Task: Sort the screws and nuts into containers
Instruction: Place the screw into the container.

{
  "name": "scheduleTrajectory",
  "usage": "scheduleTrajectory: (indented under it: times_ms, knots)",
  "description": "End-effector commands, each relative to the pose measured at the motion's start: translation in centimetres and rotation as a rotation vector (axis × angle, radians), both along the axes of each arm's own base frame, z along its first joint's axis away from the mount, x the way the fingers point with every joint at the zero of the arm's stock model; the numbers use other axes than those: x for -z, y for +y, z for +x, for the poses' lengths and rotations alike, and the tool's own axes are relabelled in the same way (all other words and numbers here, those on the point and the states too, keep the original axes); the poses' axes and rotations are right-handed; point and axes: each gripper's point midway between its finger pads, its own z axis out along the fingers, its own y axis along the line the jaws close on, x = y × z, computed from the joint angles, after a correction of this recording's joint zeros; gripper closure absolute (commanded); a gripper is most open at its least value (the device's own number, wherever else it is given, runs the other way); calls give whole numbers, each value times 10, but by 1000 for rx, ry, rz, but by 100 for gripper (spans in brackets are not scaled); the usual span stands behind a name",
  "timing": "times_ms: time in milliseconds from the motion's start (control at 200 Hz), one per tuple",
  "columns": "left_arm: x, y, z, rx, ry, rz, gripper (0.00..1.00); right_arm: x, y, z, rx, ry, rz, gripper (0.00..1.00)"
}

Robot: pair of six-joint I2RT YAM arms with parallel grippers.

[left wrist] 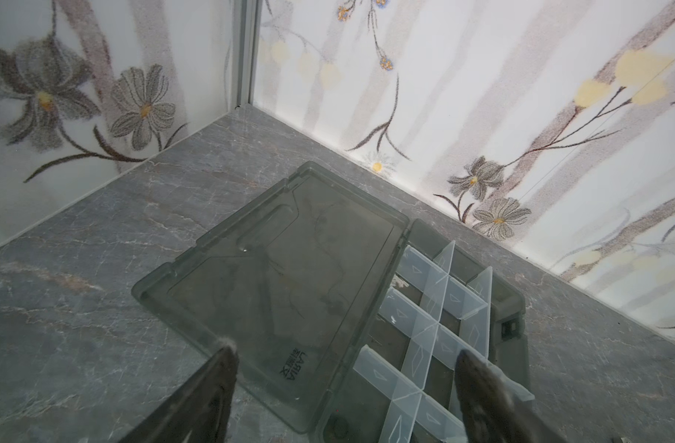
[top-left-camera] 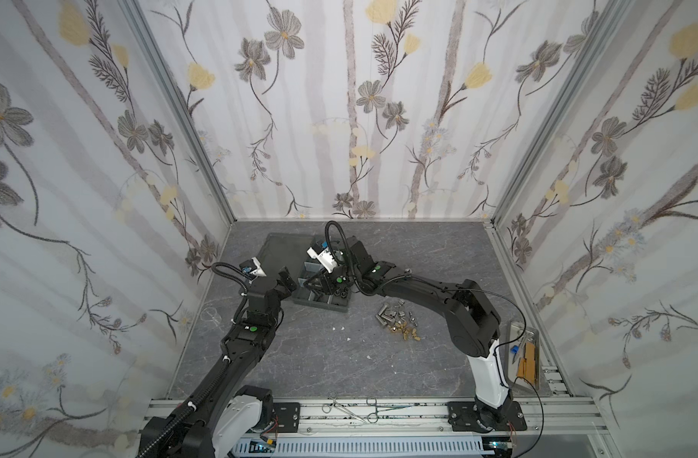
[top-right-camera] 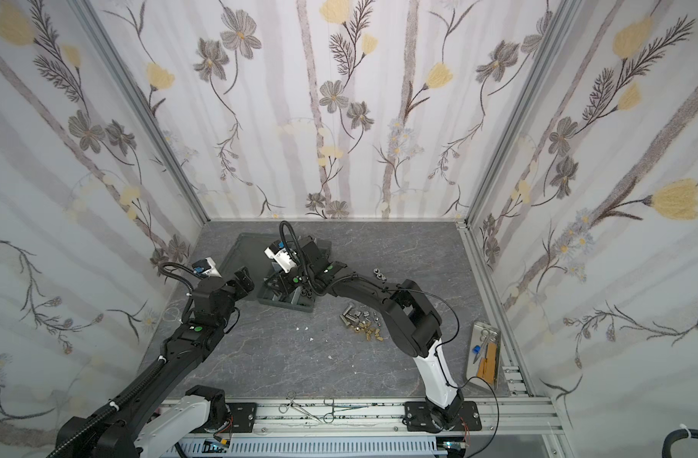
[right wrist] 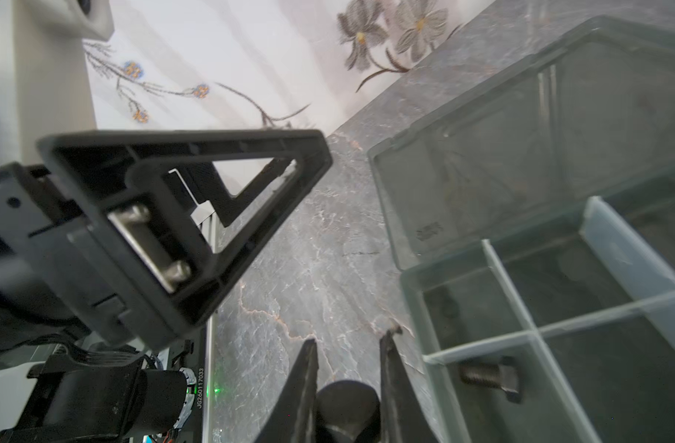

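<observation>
While the right gripper point(right wrist: 349, 337) clamps a matte black round piece point(right wrist: 345, 402), perhaps a nut, the left gripper point(left wrist: 345, 349) gapes wide.

High overhead stereo pair over the whole table point(top-left-camera: 339, 368); wrist views close, both on the organizer box point(left wrist: 501, 299).

The left arm point(top-left-camera: 236, 357) rises from the near edge of the rig and bends forward at the elbow, its wrist tipped downward. The left gripper point(left wrist: 345, 356) is held well above the table with its jaws spread wide. The right arm point(top-left-camera: 462, 313) comes in from the opposite side, folded at the elbow and stretched across towards the left one, its wrist also angled down. The right gripper point(right wrist: 348, 339) has its jaws drawn close on a dark round piece point(right wrist: 345, 401), and the two grippers sit near each other without touching
</observation>
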Motion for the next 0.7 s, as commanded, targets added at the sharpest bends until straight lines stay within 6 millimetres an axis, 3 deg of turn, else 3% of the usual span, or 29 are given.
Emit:
scheduleTrajectory:
  times_ms: [0,65,200,445,694]
  knots:
    - [8,1,-2,8,15,-40,11,3,17,-5,-46,-28,32,95]
    - [11,-1,-1,24,24,-38,11,13,20,-3,-28,-42,5,95]
    - [7,-8,1,64,12,-36,10,36,11,20,80,-51,-59,95]
    - [9,-17,2,122,-17,-40,9,29,-4,42,163,-29,-22,94]
    - [9,-26,4,161,-63,-93,9,57,-13,66,273,-16,-78,88]
